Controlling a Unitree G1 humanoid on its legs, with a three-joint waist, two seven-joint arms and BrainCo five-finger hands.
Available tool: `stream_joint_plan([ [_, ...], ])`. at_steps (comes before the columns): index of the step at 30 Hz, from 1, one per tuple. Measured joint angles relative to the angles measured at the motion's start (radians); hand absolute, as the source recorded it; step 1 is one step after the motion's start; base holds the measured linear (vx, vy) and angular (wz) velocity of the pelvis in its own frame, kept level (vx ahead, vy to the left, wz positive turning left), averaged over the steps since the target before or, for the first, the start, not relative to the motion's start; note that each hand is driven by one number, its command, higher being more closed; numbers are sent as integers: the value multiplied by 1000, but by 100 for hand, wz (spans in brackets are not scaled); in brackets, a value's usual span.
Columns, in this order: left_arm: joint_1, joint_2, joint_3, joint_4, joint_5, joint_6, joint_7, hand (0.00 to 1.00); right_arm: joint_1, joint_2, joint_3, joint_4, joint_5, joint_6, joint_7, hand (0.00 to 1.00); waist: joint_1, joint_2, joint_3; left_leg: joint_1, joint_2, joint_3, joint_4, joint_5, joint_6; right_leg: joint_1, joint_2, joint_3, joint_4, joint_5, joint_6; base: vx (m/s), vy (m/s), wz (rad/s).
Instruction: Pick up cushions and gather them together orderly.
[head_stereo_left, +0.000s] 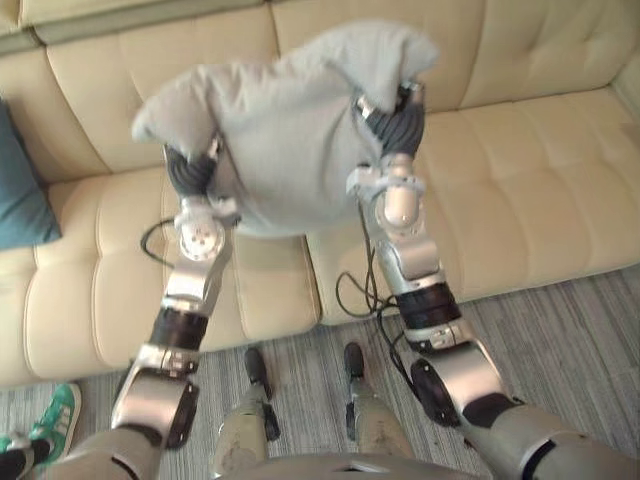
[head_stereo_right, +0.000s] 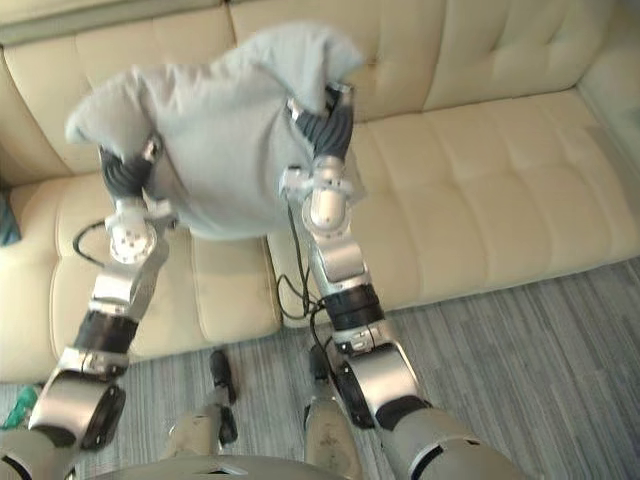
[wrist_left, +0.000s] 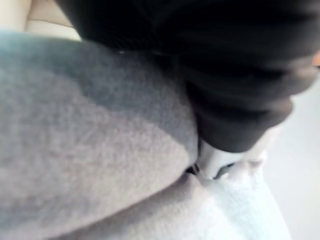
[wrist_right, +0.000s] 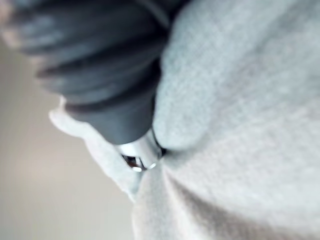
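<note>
Grey cushion (head_stereo_left: 290, 140): lifted clear of the cream sofa (head_stereo_left: 520, 170), in the air in front of its backrest and above the seat seam between 2 seat sections. It hangs slack, with its upper corners flopping outward over the hands.

Left hand (head_stereo_left: 190, 170): pressed into the cushion's lower left side, above the sofa seat. Its dark ribbed cover shows, and the rest is sunk into the cloth. The left wrist view shows grey fabric folding around it, and it is mostly closed on the cloth.

Right hand (head_stereo_left: 398, 120): at the cushion's upper right corner, in front of the sofa backrest and higher than the left hand. In the right wrist view the cloth creases tightly where the hand enters it, apparently bunched there. This hand is mostly closed on the cloth too.

Teal cushion (head_stereo_left: 18, 190): on the sofa at its far left end, leaning against the backrest, well apart from the grey cushion.

Carpet (head_stereo_left: 570, 330): grey and striped, running along the sofa's front edge.

Person's shoe (head_stereo_left: 60, 415): green with white, on the carpet just in front of the sofa's left end.
</note>
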Motion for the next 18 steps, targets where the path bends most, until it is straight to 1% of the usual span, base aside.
stream_joint_plan([
  [1,-38,3,3,9,5,0,4,100,-16,0,-14,0,0,-9,-11,100,6,8,11,-14,2,-12,0,4,-3,-17,0,-9,18,-8,-2,-94,-31,27],
  [2,-95,10,5,36,5,0,5,100,-35,3,-35,-1,0,-13,-28,100,18,22,24,-31,5,-15,0,7,-8,-46,-1,-20,52,-24,-1,-66,-22,20],
  [4,-158,15,8,76,6,0,4,100,-51,8,-47,-1,1,-15,-46,100,33,30,30,-58,5,-15,0,12,-14,-94,-4,-22,101,-46,-1,-60,-29,14],
  [5,-219,25,18,117,6,0,3,100,-69,27,-70,-1,2,-16,-50,100,39,39,38,-88,3,-18,0,23,-15,-141,-9,-30,148,-67,0,-43,-30,17],
  [6,-241,28,22,129,5,0,2,100,-78,34,-76,-1,3,-16,-55,100,38,43,42,-100,2,-22,0,26,-16,-157,-11,-34,164,-74,-2,-36,-29,28],
  [7,-291,28,34,160,4,0,0,100,-101,46,-87,-1,14,-17,-74,100,40,52,51,-133,-2,-29,0,36,-17,-208,-20,-38,216,-98,-1,-25,-22,22],
  [8,-306,28,38,165,4,0,1,100,-110,49,-91,-1,19,-17,-79,100,40,53,55,-142,-5,-30,0,45,-9,-227,-24,-38,237,-107,-1,-21,-28,26],
  [10,-358,28,48,176,0,0,0,100,-154,66,-126,0,27,-21,-89,100,41,60,86,-180,-20,-39,0,58,-22,-299,-45,-42,329,-153,-4,-9,-32,28],
  [11,-365,28,51,178,-1,0,-1,100,-160,68,-128,0,33,-23,-90,100,43,60,87,-191,-23,-39,0,62,-26,-316,-49,-41,344,-160,-5,-11,-46,27],
  [13,-399,28,76,195,-19,-1,-2,100,-203,84,-143,19,44,-30,-90,100,47,63,98,-243,-30,-41,0,74,-37,-393,-59,-42,407,-185,-12,-7,-54,19],
  [14,-405,28,81,196,-22,-1,-2,100,-217,85,-145,31,46,-35,-91,100,46,64,108,-248,-31,-41,0,79,-42,-401,-60,-43,415,-188,-14,-4,-50,20],
  [16,-419,26,93,196,-40,-1,-4,100,-267,83,-164,72,62,-44,-91,100,44,81,132,-291,-33,-41,0,97,-62,-452,-72,-58,454,-204,-24,-11,-53,24],
  [18,-422,25,110,196,-49,-1,-5,100,-285,84,-162,80,70,-45,-89,100,45,86,143,-321,-33,-39,0,93,-66,-495,-76,-61,486,-216,-30,-6,-59,17],
])
